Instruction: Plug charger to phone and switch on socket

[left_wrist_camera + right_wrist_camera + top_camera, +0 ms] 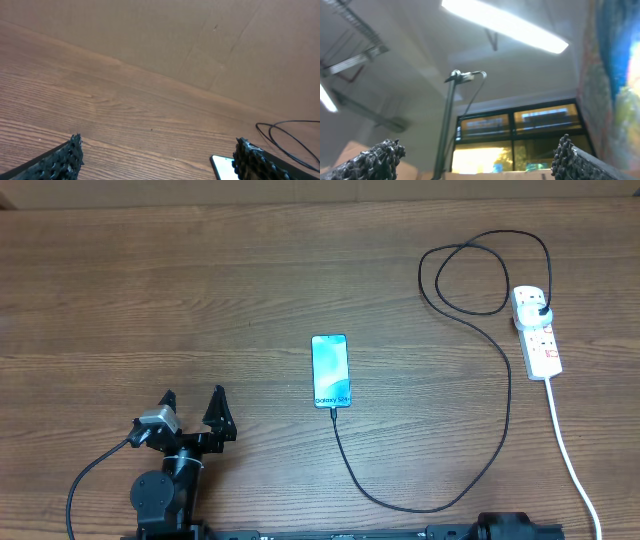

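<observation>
The phone [330, 370] lies flat mid-table, its teal screen up; one corner of it [222, 167] shows in the left wrist view. The charger [505, 395], a thin black cable, runs from the phone's near edge, where its plug head [333, 410] meets the phone, loops right and back, and ends in the socket [537, 332] at the right; it also shows as the charger [292, 142] on the right of the left wrist view. My left gripper [192, 402] [157, 162] stands open and empty, to the near left of the phone. My right gripper [475, 160] is open and points up at the ceiling.
The socket's thick white cord [572, 455] trails to the front right edge. The right arm's base [510, 528] sits at the front edge, near the cable's lowest bend. A cardboard wall [200, 45] closes the far side.
</observation>
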You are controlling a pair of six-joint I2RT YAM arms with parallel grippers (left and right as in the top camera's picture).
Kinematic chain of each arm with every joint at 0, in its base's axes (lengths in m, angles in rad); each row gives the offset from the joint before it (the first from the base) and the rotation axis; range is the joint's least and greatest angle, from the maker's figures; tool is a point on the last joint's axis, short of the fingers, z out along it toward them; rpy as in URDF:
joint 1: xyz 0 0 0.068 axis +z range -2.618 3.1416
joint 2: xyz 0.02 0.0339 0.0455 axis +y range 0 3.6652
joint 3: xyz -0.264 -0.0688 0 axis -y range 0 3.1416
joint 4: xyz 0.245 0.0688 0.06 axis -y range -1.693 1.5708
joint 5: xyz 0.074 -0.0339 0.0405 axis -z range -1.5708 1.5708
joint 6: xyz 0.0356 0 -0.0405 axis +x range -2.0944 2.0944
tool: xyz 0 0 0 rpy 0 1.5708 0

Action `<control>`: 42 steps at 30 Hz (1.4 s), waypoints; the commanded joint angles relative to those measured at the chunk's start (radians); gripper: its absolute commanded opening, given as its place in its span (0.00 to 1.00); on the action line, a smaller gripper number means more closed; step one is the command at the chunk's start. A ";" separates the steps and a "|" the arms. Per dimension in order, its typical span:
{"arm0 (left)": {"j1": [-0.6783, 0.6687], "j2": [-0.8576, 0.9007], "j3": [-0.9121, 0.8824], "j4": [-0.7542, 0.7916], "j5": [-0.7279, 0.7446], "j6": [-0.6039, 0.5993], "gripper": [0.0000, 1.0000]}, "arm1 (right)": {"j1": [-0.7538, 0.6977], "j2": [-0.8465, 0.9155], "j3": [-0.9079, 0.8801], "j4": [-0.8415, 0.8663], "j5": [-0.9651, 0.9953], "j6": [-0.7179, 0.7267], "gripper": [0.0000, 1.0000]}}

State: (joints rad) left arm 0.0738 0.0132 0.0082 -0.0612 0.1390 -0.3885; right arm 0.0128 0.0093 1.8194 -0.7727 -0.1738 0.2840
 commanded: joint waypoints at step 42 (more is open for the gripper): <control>0.005 -0.009 -0.003 -0.003 0.008 0.019 1.00 | 0.038 -0.004 -1.623 0.856 0.158 0.006 1.00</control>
State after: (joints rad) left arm 0.0738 0.0132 0.0082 -0.0624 0.1394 -0.3885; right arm 0.0475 0.0113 0.2584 0.0525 -0.0254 0.2878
